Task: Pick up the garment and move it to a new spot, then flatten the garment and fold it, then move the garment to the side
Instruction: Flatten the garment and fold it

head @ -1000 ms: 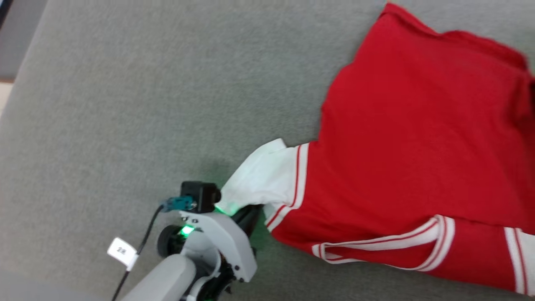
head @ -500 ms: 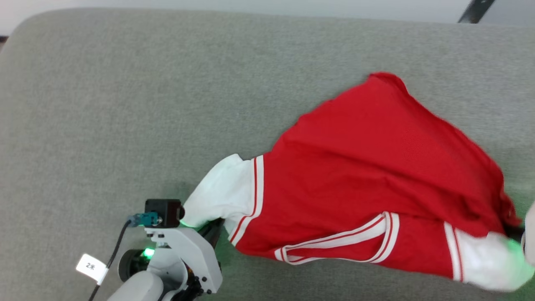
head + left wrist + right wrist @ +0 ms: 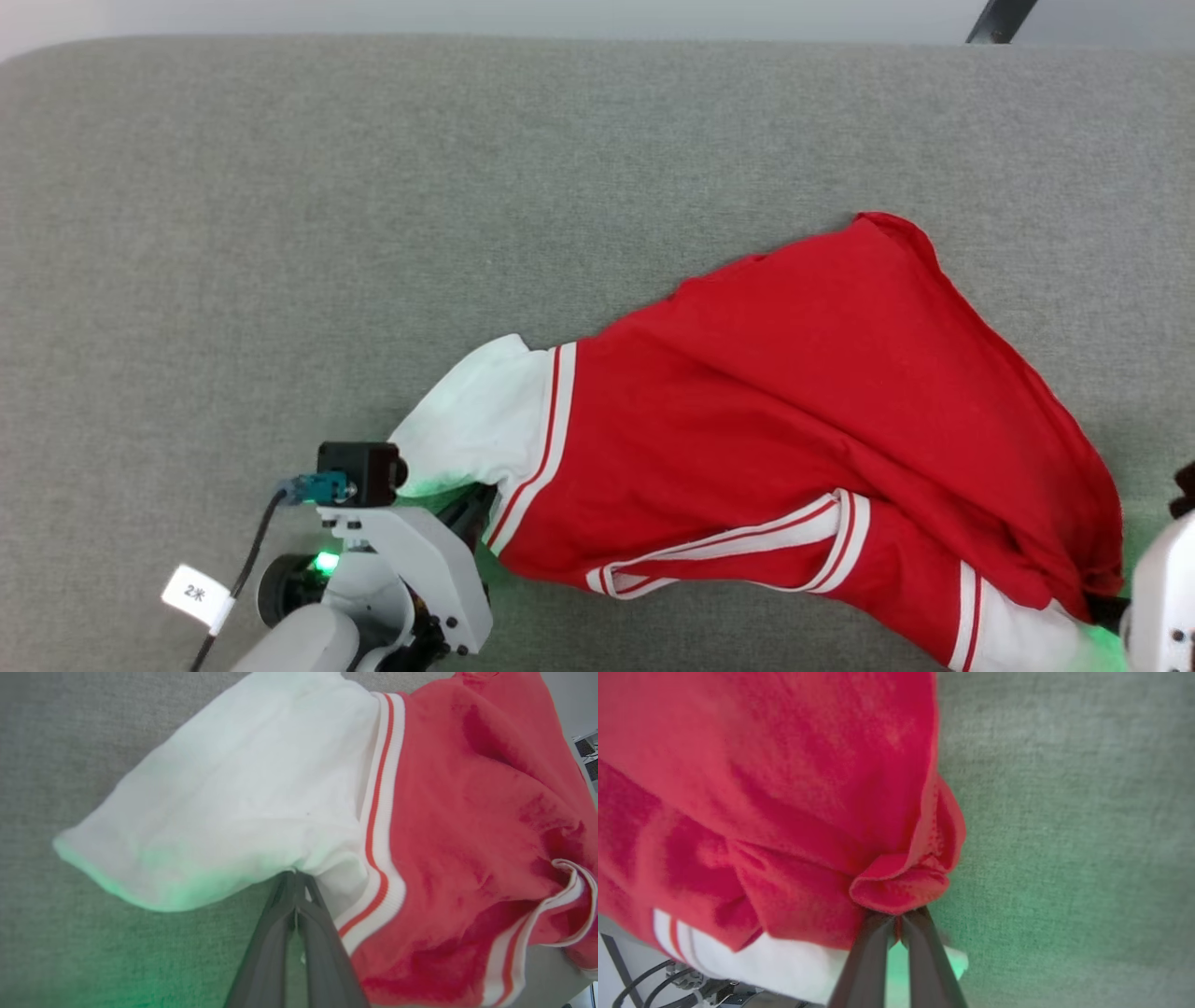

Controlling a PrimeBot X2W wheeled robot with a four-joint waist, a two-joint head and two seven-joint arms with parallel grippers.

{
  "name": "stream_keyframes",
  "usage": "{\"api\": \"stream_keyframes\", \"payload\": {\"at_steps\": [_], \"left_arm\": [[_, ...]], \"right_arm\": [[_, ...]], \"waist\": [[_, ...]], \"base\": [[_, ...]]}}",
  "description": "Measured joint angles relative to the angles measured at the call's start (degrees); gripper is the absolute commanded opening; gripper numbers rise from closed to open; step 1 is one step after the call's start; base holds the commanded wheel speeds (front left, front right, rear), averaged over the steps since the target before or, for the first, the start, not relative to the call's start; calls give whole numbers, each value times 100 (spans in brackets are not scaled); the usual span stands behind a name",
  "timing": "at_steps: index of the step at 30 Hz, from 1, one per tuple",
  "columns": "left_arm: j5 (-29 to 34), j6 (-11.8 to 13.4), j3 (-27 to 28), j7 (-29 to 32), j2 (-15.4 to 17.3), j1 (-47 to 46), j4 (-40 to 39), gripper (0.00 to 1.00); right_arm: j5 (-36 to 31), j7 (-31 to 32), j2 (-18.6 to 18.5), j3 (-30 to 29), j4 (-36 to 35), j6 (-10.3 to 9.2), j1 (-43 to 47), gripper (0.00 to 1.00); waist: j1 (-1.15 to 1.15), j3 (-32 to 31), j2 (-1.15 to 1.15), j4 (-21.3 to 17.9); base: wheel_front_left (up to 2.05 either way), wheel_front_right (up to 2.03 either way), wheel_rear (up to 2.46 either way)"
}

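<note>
Far strip and far-left part of grey padded surface (image 3: 280,233): bare, wide open to approach. garment (image 3: 794,420) covers near-right part, from near-centre to right edge, with folds bunched along its near side. left gripper (image 3: 478,509) pinched on white sleeve at garment's left end; its wrist body, cable (image 3: 245,569) and white tag (image 3: 194,595) crowd near-left corner. right gripper (image 3: 900,919) clamped on red cloth, blocks near-right corner. Narrow bare strip along near edge between them. dark bar (image 3: 999,21) beyond far-right edge, off surface.
</note>
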Motion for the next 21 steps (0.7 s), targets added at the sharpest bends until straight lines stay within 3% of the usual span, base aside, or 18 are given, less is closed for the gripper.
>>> {"api": "stream_keyframes", "payload": {"at_steps": [2, 3, 4, 5, 12, 17, 21], "left_arm": [[0, -11, -9, 9, 1, -32, 4, 0], [0, -35, -11, 24, 0, -44, 10, 0], [-2, -51, -12, 29, 1, -54, 22, 0], [-4, -54, -14, 32, 4, -54, 34, 0], [-37, -76, -44, 33, 4, 1, 103, 0], [-70, -75, -79, 23, -10, 115, 112, 0], [-80, -75, -115, -1, -46, 152, 110, 0]], "right_arm": [[-180, -60, 55, 69, 302, 9, -203, 0], [-264, -97, 46, 143, 422, 16, -291, 6], [-316, -153, 35, 218, 547, 24, -380, 91], [-345, -179, 27, 268, 645, 25, -463, 100], [-204, -62, -349, 342, 332, 2, -626, 100], [-81, 208, -492, -203, -634, -2, -268, 100], [100, -208, -467, -411, -1625, -2, -102, 100]], "waist": [[0, 19, 0, -37], [0, 23, 0, -52], [0, 21, 0, -66], [0, 12, 0, -77], [0, -148, 0, -118], [0, -290, 0, -118], [0, -343, 0, -55]], "base": [[0, 0, 0], [0, 0, 0], [0, 0, 0], [0, 0, 0], [0, 0, 0], [0, 0, 0], [0, 0, 0]]}}
